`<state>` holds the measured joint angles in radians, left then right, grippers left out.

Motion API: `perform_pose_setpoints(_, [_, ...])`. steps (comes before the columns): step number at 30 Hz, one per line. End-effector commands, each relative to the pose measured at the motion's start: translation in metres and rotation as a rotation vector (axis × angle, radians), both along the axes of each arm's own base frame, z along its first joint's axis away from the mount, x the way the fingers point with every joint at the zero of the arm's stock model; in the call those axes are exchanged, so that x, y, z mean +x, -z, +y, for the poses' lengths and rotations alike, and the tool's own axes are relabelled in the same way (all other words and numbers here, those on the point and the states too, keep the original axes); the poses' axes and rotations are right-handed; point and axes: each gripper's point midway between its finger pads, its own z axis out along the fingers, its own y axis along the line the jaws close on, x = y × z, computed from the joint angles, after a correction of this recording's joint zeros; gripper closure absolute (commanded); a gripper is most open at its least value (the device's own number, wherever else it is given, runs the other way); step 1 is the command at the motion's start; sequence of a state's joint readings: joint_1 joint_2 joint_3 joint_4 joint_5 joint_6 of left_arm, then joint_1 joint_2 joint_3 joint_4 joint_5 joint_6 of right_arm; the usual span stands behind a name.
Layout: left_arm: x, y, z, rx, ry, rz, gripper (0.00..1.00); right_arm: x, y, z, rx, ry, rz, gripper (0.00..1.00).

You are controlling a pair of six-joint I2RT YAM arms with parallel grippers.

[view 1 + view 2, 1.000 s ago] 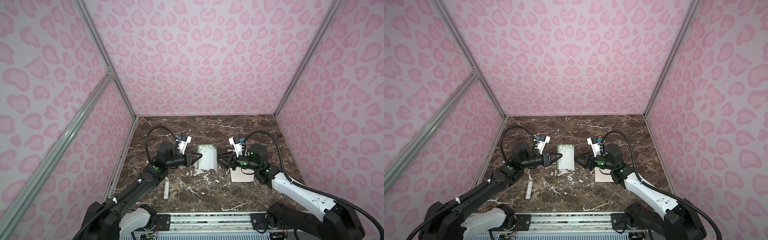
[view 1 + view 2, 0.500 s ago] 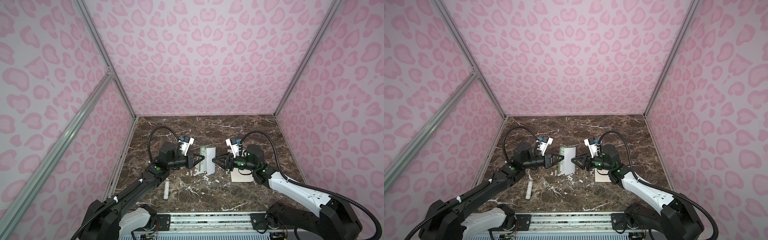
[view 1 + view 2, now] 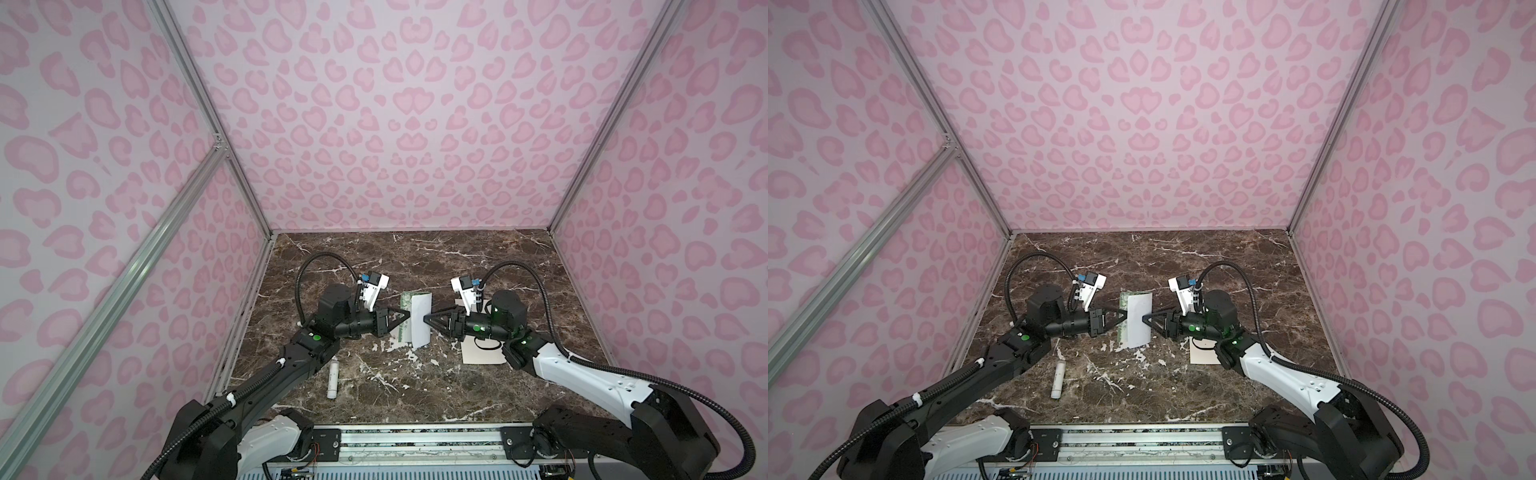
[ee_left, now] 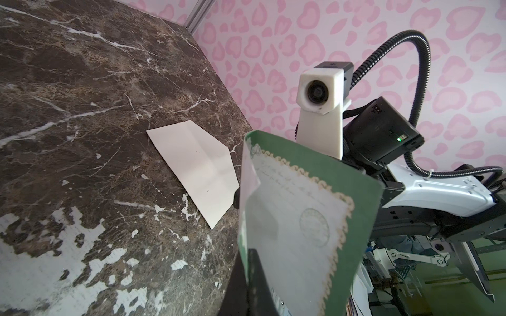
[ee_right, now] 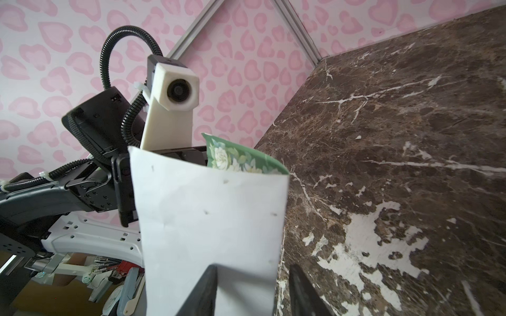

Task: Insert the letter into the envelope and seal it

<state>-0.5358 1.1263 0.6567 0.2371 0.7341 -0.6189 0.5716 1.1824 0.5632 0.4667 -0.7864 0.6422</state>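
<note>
The left hand [image 3: 404, 322] is clamped shut on the letter [image 3: 419, 307]. It pinches the green-bordered edge on its own side and holds the sheet up on edge, clear of the tabletop [image 3: 415, 257]. In the left wrist view the letter [image 4: 301, 219] rises straight out of the dark fingers [image 4: 253, 268]. Its printed face, with the green border and scalloped cream frame, is turned toward that camera, and one side is folded or curled over.

The right hand [image 3: 425, 320] faces the left one from the opposite side, with its tips at the letter's other edge. The sheet therefore stands between the two hands in both top views. In the right wrist view the letter's plain white back [image 5: 208, 219] fills the middle, and a strip of green floral print shows past its top. The right hand's two fingers [image 5: 202, 290] stand apart. One lies in front of the white back, and the other sits beyond the sheet's edge, with bare marble showing between it and the paper. This hand is partly open and not pressed together on the sheet. Whether the nearer finger touches the paper I cannot tell.

The envelope [image 3: 471, 355] lies flat on the tabletop with its pointed flap unfolded. It is just beneath the right arm, partly hidden by it, and apart from the letter. A white stick [image 3: 332, 380] lies on the tabletop beside the left arm.
</note>
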Motion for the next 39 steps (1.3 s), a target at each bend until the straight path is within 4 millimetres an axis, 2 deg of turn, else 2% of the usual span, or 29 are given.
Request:
perform_pose_setpoints(1, [0.0,-0.014,-0.002,-0.032,0.016,-0.053,0.96,-0.002,-0.01,0.003,0.038,-0.016,-0.031,0.55])
perform_pose_setpoints(7, [-0.001,-0.013,-0.002,-0.032,0.018,-0.051,0.96,-0.003,-0.01,0.006,0.046,-0.022,-0.027,0.53])
perform_pose_setpoints(12, [-0.002,-0.013,-0.002,-0.029,0.019,-0.052,0.96,-0.005,-0.012,0.008,0.054,-0.032,-0.028,0.56])
perform_pose_setpoints(26, [-0.004,-0.014,-0.001,-0.021,0.024,-0.057,0.96,-0.01,-0.019,0.007,0.055,-0.043,-0.057,0.79])
perform_pose_setpoints(33, [-0.006,-0.013,0.002,-0.009,0.021,-0.068,0.97,-0.012,-0.022,0.006,0.038,-0.043,-0.072,0.95])
perform_pose_setpoints(34, [-0.006,-0.013,0.002,-0.004,0.018,-0.071,0.95,-0.011,-0.024,0.005,0.034,-0.041,-0.077,0.96])
perform_pose_setpoints(36, [-0.006,-0.017,0.004,0.004,0.01,-0.09,0.86,-0.012,-0.026,0.004,0.02,-0.041,-0.089,0.98])
perform_pose_setpoints(38, [-0.006,-0.013,0.011,0.047,-0.018,-0.089,0.6,-0.011,-0.028,0.001,-0.007,-0.031,-0.109,1.0])
perform_pose_setpoints(39, [-0.005,-0.013,0.016,0.073,-0.042,-0.109,0.53,-0.011,-0.03,-0.001,-0.025,-0.025,-0.125,1.0])
